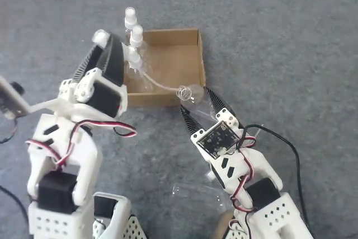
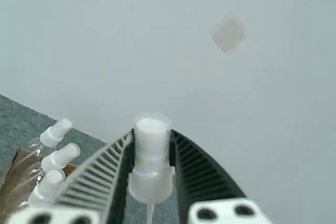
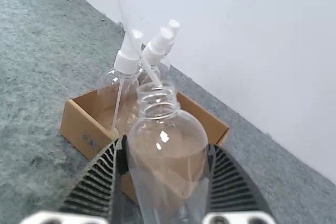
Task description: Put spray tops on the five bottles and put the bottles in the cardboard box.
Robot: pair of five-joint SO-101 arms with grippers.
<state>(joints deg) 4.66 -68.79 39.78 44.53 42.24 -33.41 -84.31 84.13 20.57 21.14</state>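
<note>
My left gripper (image 1: 106, 42) (image 2: 152, 137) is shut on a white spray top (image 1: 100, 37) (image 2: 151, 156), held above the left wall of the cardboard box (image 1: 198, 54) (image 3: 79, 124). Its thin dip tube (image 1: 159, 85) slants down to the open mouth of a clear bottle (image 1: 191, 94) (image 3: 164, 129). My right gripper (image 1: 194, 99) (image 3: 164, 145) is shut on that bottle at the box's front right corner, neck pointing toward the box. Three clear bottles with spray tops (image 1: 134, 43) (image 3: 142, 56) (image 2: 55, 156) stand in the left part of the box.
Grey carpet (image 1: 279, 54) covers the table all around. The right half of the box floor (image 1: 176, 62) is bare cardboard. A faint clear shape, perhaps another bottle (image 1: 187, 190), lies on the carpet between the arm bases.
</note>
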